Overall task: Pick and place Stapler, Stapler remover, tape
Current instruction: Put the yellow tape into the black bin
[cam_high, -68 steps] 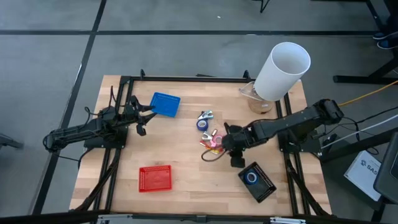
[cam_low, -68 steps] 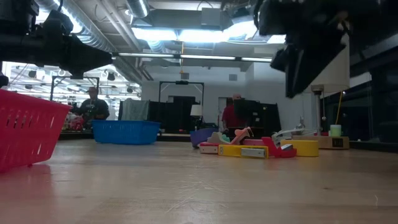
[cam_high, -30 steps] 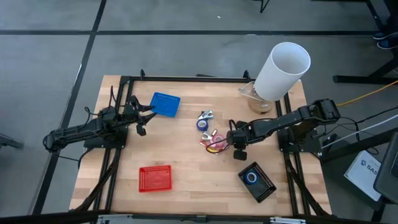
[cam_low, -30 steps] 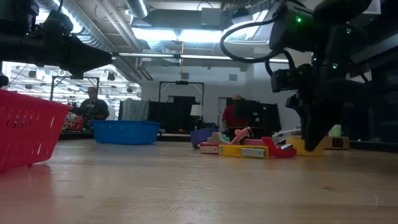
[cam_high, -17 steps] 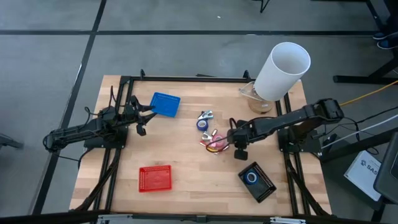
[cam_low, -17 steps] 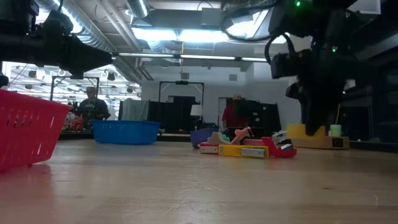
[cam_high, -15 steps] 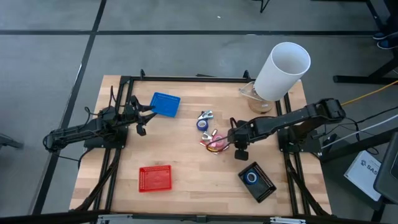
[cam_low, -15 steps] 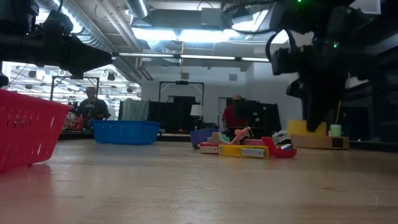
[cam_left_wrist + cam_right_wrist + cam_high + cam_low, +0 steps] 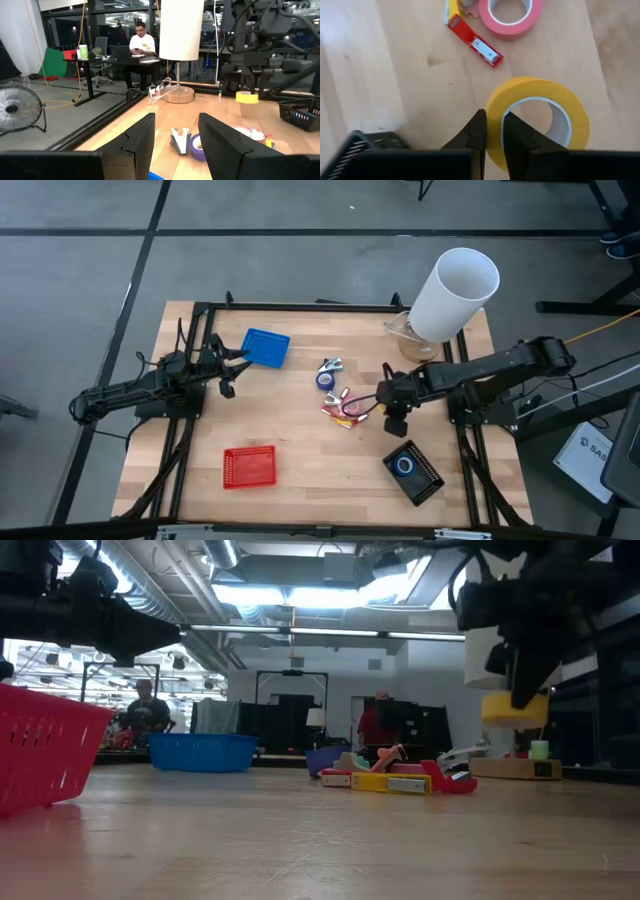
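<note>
Bright ceiling lights (image 9: 300,595) glare in the low view; foreground tabletop (image 9: 300,850) blurred.

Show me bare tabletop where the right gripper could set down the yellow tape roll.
Bare wood lies between the red mesh basket and black basket, and between the blue basket and the crowded stapler pile. Right gripper holds the yellow tape roll.

The right pincer (image 9: 390,402) holds a tape roll (image 9: 536,121) above the table (image 9: 300,450), right of the pile (image 9: 338,402).

Yellow tape (image 9: 540,120) aloft, apparently gripper-pinched
</note>
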Available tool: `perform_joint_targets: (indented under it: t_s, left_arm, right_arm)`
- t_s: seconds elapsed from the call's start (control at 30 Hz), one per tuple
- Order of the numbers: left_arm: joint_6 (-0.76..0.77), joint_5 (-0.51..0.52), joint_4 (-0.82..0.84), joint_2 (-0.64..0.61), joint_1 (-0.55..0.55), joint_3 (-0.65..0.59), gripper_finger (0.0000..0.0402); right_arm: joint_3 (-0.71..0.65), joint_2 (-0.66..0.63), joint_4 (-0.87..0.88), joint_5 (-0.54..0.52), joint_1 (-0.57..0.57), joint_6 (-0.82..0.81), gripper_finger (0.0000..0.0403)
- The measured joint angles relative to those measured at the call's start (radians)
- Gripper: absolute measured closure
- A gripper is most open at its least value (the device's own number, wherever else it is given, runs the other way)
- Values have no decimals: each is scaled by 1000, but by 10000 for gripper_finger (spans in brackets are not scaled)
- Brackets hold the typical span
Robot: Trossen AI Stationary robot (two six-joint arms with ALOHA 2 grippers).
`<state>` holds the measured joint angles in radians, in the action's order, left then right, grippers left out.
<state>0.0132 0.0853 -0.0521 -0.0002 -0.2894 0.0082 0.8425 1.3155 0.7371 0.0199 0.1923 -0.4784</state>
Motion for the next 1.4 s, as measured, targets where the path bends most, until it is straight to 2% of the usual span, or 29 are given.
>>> perform_joint_targets:
  t_s: [0.77, 1.07, 1.4]
  left_arm:
    - [0, 0, 0, 0, 0, 0, 253]
    - [0, 0, 0, 0, 0, 0, 253]
    - [0, 0, 0, 0, 0, 0, 253]
  right_arm:
    - [5, -19, -193, 63, 322, -248, 365]
    - [154, 33, -160, 28, 449, -247, 365]
    - [252, 176, -113, 31, 599, -304, 365]
